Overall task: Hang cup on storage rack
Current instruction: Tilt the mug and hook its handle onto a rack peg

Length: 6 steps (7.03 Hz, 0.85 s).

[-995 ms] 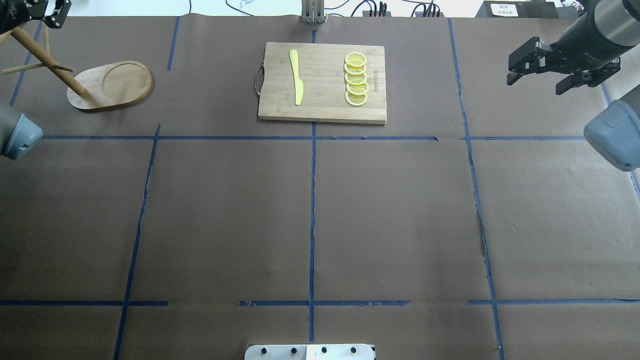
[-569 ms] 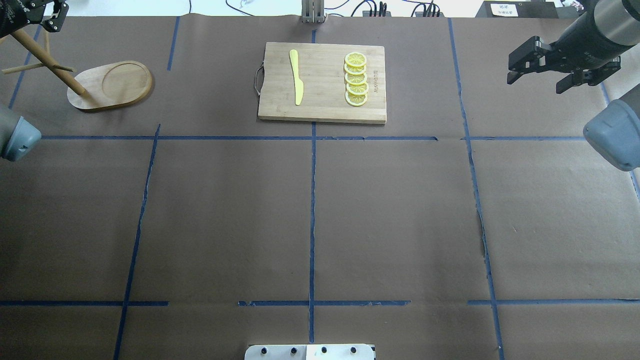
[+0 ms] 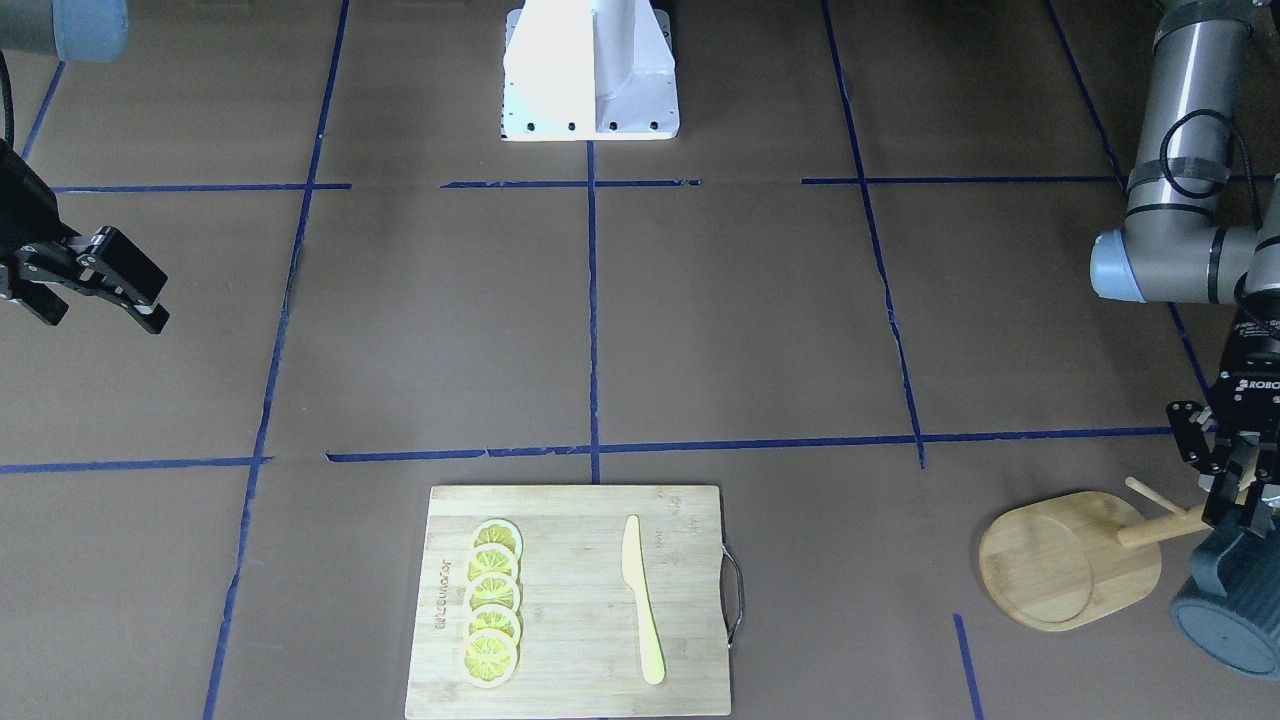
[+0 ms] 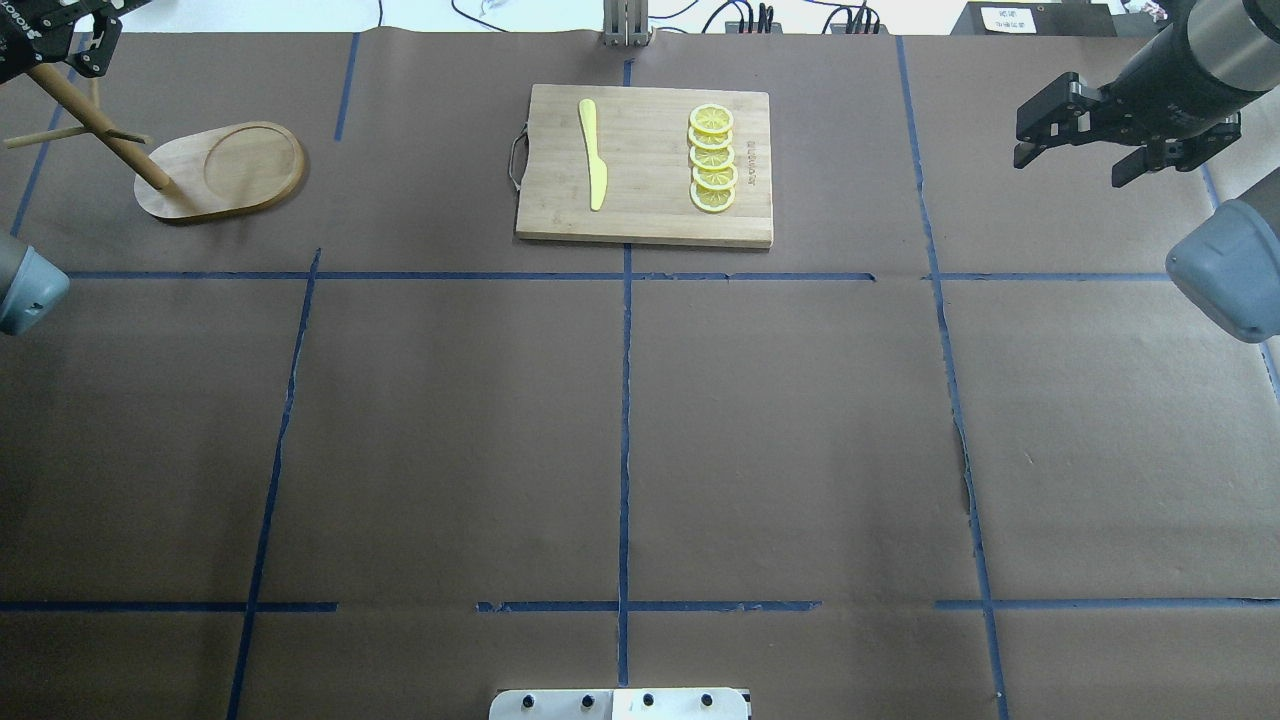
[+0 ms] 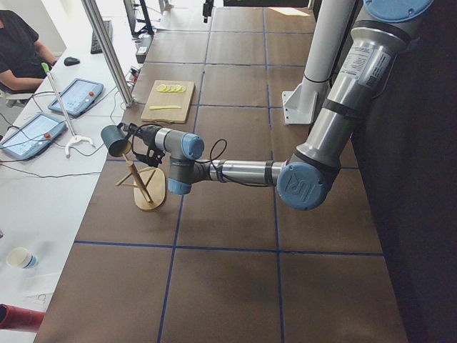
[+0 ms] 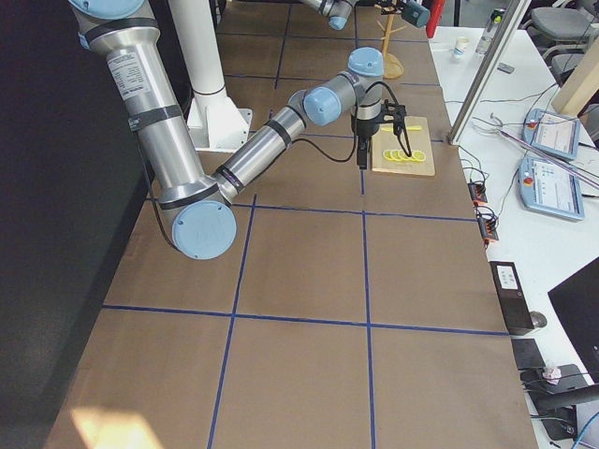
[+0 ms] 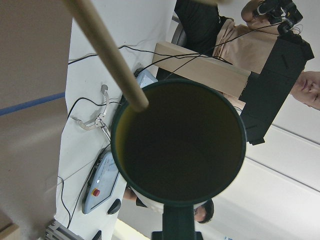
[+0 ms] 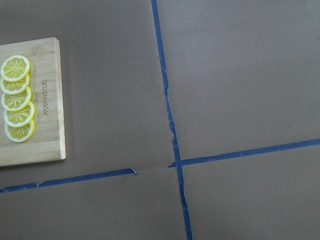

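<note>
Gripping ribbed blue-grey, olive-lined cup (image 3: pixel 1235 610): left end effector (image 3: pixel 1240 515); right end effector (image 4: pixel 1070 165) released

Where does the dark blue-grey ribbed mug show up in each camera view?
Front-facing: dark blue-grey ribbed mug in the bottom right corner.
Overhead: not in it.
Exterior left: left of centre, at the near arm's tip.
Exterior right: far off at the top edge.
Left wrist: fills the centre, mouth toward the camera.
Right wrist: not in it.
Shared landmark: the light wooden mug tree, right by the mug.
</note>
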{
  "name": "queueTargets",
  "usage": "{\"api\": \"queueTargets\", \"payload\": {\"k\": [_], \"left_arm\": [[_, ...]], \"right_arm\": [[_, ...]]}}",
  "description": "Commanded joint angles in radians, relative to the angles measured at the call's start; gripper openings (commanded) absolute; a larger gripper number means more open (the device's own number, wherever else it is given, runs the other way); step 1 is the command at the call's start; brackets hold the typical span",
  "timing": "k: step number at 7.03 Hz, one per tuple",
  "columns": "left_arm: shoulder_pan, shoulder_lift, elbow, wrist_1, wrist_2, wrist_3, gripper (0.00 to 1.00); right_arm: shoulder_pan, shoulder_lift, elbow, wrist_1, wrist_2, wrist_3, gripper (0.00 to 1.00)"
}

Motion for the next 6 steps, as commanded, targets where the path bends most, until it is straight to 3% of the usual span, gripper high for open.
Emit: {"api": "queueTargets", "payload": {"k": [1,6], "left_arm": [[-0.009,0.014,0.0,-0.026,-0.004,-0.026,0.0],[-0.006,0.022,0.02,-0.028,-0.004,-0.038,0.0]], "right_arm": [[0.0,0.0,0.002,0.0,0.0,0.0,1.0],[0.0,0.0,0.006,0.0,0.0,0.005,1.0]]}}
